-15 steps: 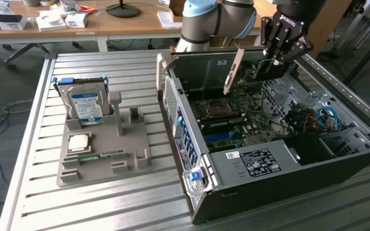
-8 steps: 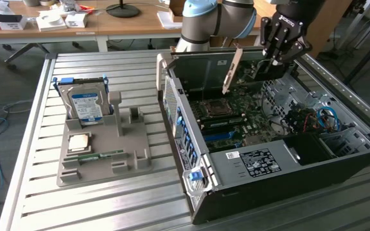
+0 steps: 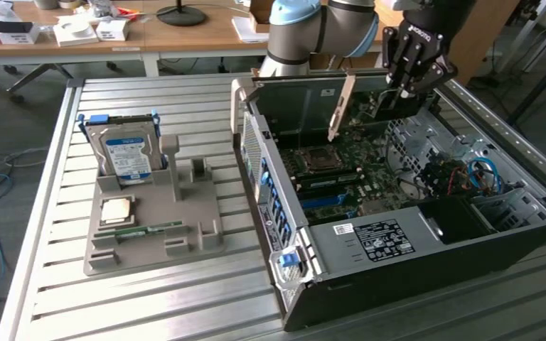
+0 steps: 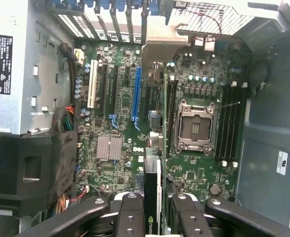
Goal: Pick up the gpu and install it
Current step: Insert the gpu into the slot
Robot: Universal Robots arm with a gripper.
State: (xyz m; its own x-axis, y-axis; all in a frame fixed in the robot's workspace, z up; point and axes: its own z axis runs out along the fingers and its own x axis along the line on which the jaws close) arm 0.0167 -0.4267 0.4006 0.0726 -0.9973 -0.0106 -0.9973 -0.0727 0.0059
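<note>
My gripper (image 3: 404,89) hangs over the open computer case (image 3: 283,213), shut on the gpu (image 3: 379,108). The card is held on edge above the motherboard (image 3: 349,163), and its tan metal bracket (image 3: 341,106) points down toward the case's rear wall. In the wrist view the gpu (image 4: 152,190) shows edge-on between the two black fingers (image 4: 131,217), with its bracket (image 4: 159,34) at the far end by the rear slot openings. It hovers just beside the long blue slot (image 4: 136,94), between that slot and the processor socket (image 4: 194,126). The card is clear of the board.
On the slatted table at the exterior view's left, a grey holder (image 3: 173,234) carries a silver hard drive (image 3: 126,156), a processor chip (image 3: 116,210) and a green memory stick (image 3: 145,230). Inside the case are the power supply (image 3: 377,241) and loose cables (image 3: 477,177).
</note>
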